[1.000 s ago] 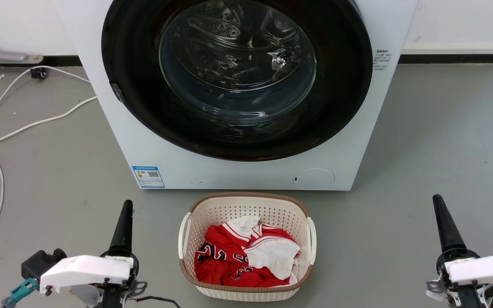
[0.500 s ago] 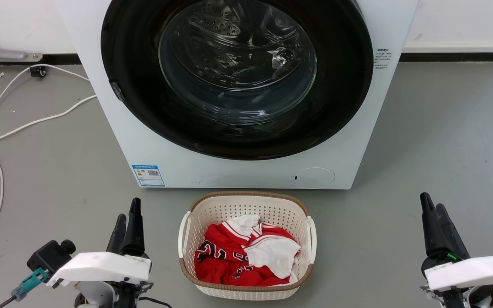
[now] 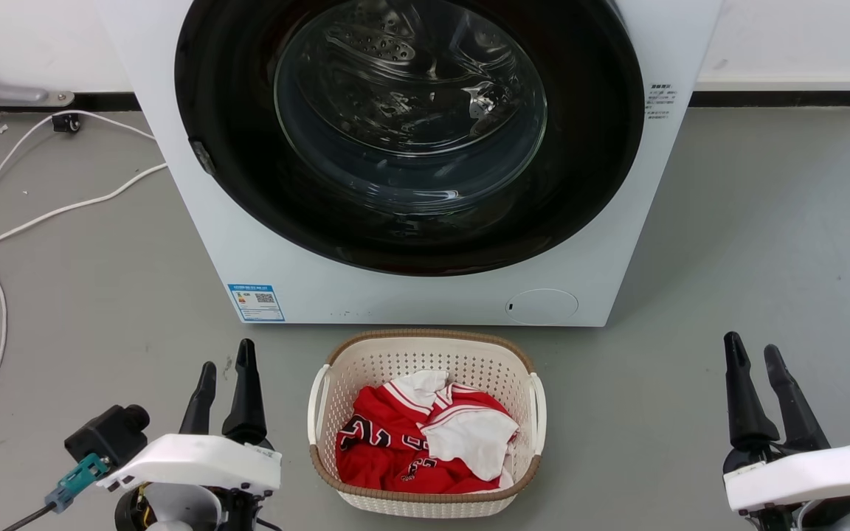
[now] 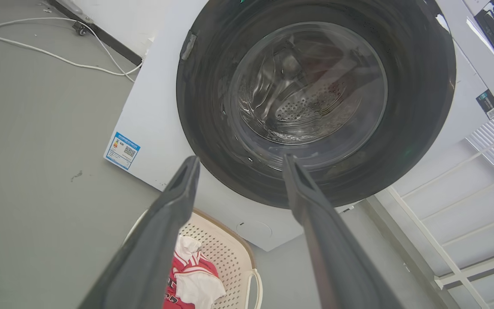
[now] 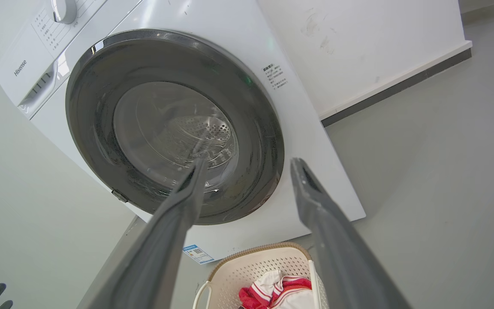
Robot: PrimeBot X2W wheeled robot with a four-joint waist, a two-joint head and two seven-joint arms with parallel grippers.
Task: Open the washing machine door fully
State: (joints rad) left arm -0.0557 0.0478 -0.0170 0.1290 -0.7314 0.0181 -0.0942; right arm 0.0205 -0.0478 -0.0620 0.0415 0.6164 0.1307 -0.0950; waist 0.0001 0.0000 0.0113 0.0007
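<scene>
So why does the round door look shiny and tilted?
Head view: the washing machine door mirrors bright curvy glints. Left wrist view: the tilted wide lens leans the door, and the left pincer looms big and soft. Right wrist view: same lean, right pincer soft too.

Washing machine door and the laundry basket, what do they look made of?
Washing machine door: glossy black ring, likely plastic, around a clear glass bowl showing the drum behind. Laundry basket: matte cream plastic, by its moulded holes, brown woven-look rim.
</scene>
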